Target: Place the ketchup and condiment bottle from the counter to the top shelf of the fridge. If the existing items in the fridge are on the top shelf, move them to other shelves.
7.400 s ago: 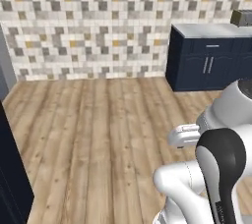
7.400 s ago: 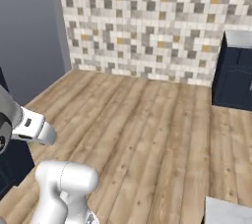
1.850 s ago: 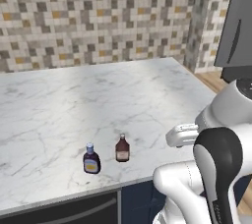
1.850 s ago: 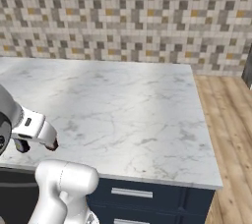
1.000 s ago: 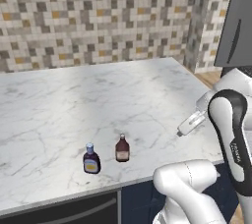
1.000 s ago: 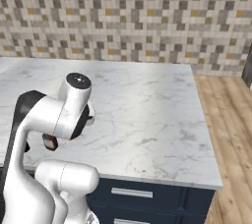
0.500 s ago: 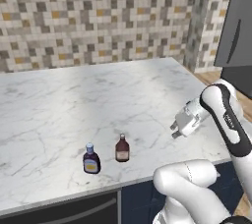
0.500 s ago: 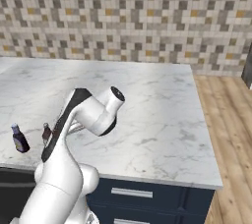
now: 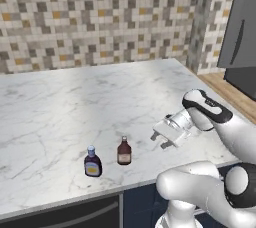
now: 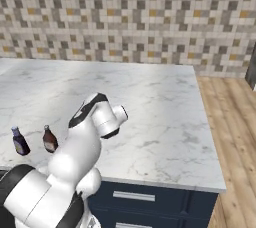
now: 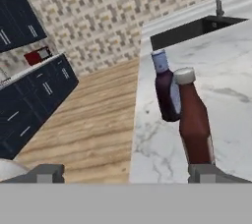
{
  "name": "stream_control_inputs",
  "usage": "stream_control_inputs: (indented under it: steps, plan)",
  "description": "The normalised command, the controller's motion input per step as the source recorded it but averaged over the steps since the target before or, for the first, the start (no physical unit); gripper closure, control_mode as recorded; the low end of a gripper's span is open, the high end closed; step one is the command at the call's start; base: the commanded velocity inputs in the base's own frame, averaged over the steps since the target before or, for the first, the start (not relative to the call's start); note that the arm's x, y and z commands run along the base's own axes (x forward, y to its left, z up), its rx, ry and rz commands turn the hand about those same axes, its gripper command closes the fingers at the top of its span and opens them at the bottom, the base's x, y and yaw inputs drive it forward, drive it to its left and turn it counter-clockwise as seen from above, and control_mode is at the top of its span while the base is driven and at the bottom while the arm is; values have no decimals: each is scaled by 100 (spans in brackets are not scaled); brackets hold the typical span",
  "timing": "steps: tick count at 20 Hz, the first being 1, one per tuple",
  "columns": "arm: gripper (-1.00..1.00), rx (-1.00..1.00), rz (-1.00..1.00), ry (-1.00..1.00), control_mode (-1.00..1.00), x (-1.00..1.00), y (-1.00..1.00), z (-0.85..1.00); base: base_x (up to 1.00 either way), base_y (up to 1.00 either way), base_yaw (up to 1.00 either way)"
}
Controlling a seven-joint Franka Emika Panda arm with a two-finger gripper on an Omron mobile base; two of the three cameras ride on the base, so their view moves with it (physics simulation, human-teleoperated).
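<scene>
Marble counter, 2 bottles

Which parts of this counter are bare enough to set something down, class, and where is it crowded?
Bare marble counter runs from the tiled wall down to the two bottles. It is crowded at the front edge, around the ketchup and condiment bottle.

Both base views look forward and down over the counter, sharing its front edge; the hand view looks low and close along that edge.
</scene>
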Motion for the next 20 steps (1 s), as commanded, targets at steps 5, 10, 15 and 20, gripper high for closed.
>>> stream_control_inputs:
  steps: [5, 10, 15, 20]
  plan:
    - [-100, 16, 11, 0, -100, 12, 75, -27, 0, 0, 0]
    - [-100, 0, 0, -1, -100, 16, 20, -4, 0, 0, 0]
    - [-100, 0, -2, -4, -100, 23, 17, -7, 0, 0, 0]
    - [-100, 0, -7, -7, -100, 3, 17, -14, 0, 0, 0]
